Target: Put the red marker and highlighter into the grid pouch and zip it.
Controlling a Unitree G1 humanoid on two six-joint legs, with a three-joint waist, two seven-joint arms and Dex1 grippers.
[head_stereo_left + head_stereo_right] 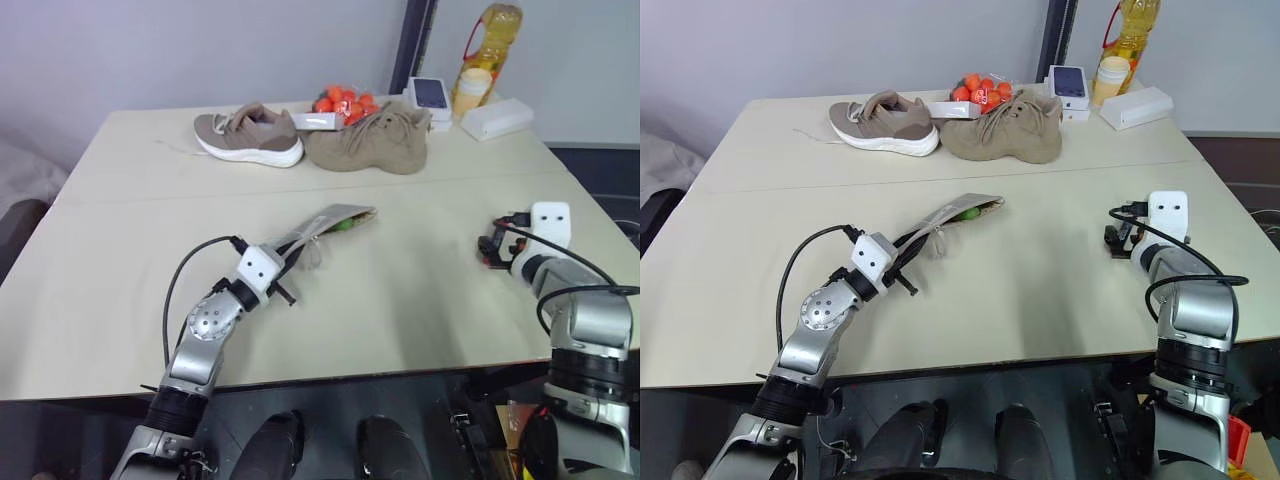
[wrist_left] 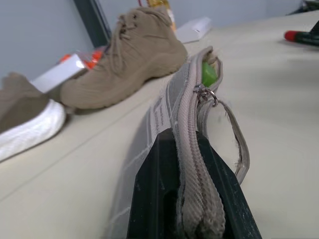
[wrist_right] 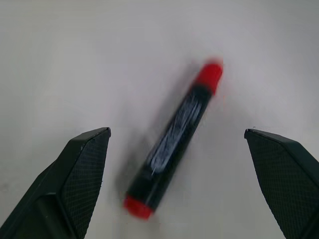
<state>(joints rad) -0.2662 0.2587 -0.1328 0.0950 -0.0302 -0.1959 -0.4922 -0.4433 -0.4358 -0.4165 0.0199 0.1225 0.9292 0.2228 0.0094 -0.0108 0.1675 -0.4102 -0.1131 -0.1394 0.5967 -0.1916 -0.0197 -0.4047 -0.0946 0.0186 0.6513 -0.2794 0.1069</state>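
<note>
Now right tool (image 3: 177,184) hovering wide open, empty, over red marker (image 3: 173,140) lying on desk (image 1: 420,300), long axis running diagonally between fingers; left tool (image 2: 192,199) clamping grid pouch (image 1: 325,225), highlighter (image 2: 208,74) inside.

1. I see a big pale table (image 1: 420,310) with a thin seam running across it.
2. Behind the table stands a plain light wall (image 1: 200,50).
3. A dark post (image 1: 415,40) goes up the wall at the back.
4. The floor (image 1: 600,165) to the right of the table looks dark.
5. The light is soft and even.
</note>
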